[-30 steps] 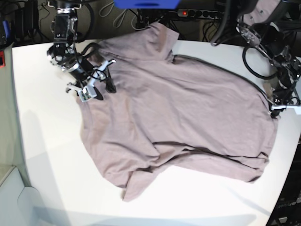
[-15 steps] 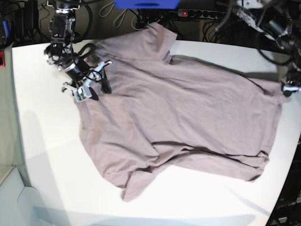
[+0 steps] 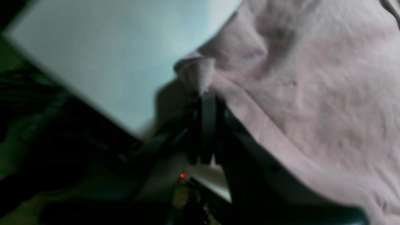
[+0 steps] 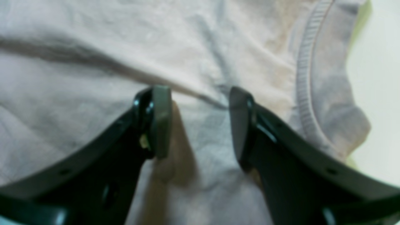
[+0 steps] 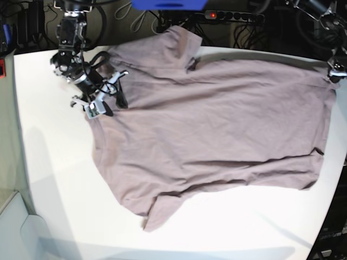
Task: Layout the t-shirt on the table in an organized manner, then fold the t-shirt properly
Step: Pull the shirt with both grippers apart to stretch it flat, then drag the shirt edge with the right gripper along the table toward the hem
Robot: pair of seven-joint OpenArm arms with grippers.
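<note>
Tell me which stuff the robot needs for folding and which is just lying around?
Needed:
- t-shirt
- table
- left gripper, pinching the shirt's edge
- right gripper, open over the collar

Just lying around:
- power strip with a red light, behind the table
- cables beside it

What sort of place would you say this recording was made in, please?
Probably a robotics lab or test bench: a white table holds one t-shirt worked by two robot arms, with loose cables and a power strip lying in the dark area behind it.
</note>
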